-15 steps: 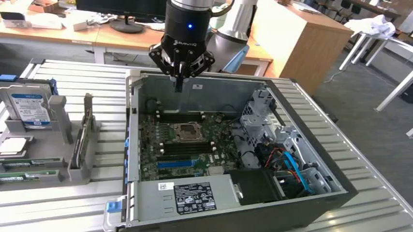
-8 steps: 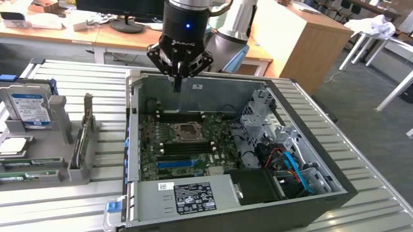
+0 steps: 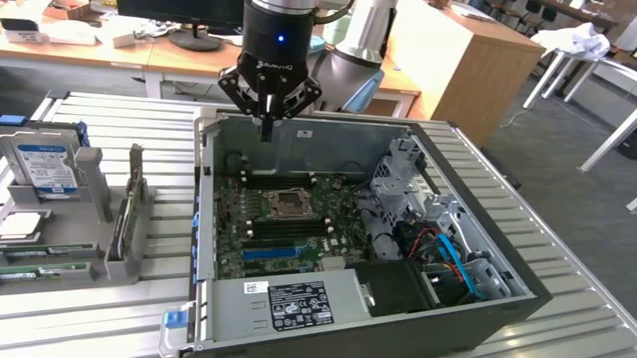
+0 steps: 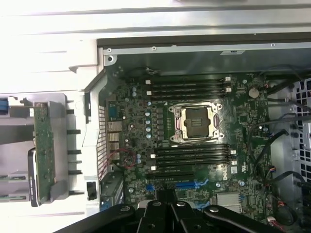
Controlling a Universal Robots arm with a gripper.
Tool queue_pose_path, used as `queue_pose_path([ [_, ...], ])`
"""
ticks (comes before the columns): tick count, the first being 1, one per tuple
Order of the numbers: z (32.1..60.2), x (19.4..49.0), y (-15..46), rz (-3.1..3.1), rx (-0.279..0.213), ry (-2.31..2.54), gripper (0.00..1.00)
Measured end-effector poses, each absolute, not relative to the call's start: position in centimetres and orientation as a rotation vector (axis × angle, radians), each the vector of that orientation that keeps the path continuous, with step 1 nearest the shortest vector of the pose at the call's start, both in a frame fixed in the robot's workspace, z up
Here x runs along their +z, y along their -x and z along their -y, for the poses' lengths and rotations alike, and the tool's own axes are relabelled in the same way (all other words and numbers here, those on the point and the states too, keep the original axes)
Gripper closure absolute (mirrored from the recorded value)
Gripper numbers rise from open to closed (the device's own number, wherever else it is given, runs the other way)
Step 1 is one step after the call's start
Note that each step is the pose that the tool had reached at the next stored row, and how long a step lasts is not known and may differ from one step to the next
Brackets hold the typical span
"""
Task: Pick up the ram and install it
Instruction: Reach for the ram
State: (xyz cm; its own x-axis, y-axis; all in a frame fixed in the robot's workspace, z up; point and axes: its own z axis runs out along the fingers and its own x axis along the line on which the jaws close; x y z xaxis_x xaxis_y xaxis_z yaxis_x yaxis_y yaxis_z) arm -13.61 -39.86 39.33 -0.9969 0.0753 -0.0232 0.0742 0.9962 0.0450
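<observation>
My gripper (image 3: 267, 133) hangs shut over the back wall of the open computer case (image 3: 204, 224), with nothing seen between its fingers. From the wrist view its dark fingertips (image 4: 163, 206) look down on the motherboard (image 4: 146, 126). Black memory slots (image 3: 289, 227) run on both sides of the processor socket (image 3: 289, 203), and the wrist view shows the same slots (image 4: 192, 155) and socket (image 4: 197, 124). The ram (image 3: 40, 254), a thin green stick with a white label, stands on edge in a grey tray (image 3: 20, 287) at the exterior view's left, well away from the gripper.
A hard drive (image 3: 45, 168) with a blue-white label stands at the back of the tray. A green board (image 4: 43, 141) stands on edge in a grey holder (image 3: 124, 261) beside the case. Blue slot (image 3: 271, 253), power supply (image 3: 298, 302) and cables (image 3: 448, 253) fill the case's front.
</observation>
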Motion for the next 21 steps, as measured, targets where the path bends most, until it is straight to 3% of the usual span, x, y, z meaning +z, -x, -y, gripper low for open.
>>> queue_pose_path([
  [21, 39.7, 39.3, 16.6, -3.114, 0.069, -0.117, 0.89],
])
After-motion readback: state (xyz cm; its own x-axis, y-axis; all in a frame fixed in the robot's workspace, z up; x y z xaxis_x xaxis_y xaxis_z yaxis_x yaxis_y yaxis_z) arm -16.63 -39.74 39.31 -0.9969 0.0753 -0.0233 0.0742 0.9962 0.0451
